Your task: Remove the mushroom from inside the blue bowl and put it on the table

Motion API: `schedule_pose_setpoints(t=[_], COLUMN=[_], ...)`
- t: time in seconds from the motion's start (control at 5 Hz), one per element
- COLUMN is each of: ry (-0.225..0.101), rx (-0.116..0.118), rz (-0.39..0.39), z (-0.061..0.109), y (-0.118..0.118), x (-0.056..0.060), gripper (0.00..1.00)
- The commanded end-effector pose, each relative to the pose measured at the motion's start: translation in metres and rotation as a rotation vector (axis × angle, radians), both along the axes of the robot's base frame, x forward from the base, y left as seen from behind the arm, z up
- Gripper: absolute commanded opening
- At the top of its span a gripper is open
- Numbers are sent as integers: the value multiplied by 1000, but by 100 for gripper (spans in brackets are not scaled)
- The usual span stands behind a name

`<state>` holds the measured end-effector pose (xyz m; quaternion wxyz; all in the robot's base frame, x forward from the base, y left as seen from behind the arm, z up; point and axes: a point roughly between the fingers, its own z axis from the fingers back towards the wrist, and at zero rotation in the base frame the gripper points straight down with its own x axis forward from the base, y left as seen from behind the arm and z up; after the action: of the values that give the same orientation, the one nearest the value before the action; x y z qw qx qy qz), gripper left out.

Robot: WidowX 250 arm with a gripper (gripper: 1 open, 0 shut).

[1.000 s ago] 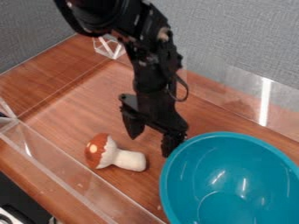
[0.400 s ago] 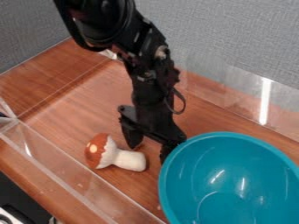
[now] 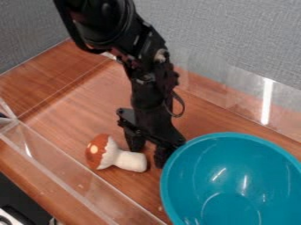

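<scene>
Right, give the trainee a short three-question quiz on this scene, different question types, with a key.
1. True or false: the mushroom is lying inside the blue bowl.
2. Multiple choice: where is the gripper? A) over the middle of the bowl; B) low over the table, between the mushroom and the bowl's rim; C) raised high above the back wall.
3. Fill in: the mushroom lies on its ____, red cap pointing away from the bowl.

Key: 1. False, it lies on the table beside the bowl, and the bowl is empty. 2. B. 3. Side.
</scene>
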<state>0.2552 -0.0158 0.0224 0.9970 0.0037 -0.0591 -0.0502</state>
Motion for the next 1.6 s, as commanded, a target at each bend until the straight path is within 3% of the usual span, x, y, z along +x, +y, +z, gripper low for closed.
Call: schedule_pose_setpoints(t=[0.0, 0.2, 0.4, 0.8, 1.2, 1.4], ry=[-20, -12, -8, -60, -177, -239], rx=[5, 21, 37, 51, 51, 31], rz=[15, 21, 27, 45, 112, 185], z=[6, 7, 12, 46, 126, 158], y=[6, 8, 10, 11, 23, 36], x=[2, 0, -2, -1, -5, -12], gripper=[0, 100, 100, 100, 100, 100])
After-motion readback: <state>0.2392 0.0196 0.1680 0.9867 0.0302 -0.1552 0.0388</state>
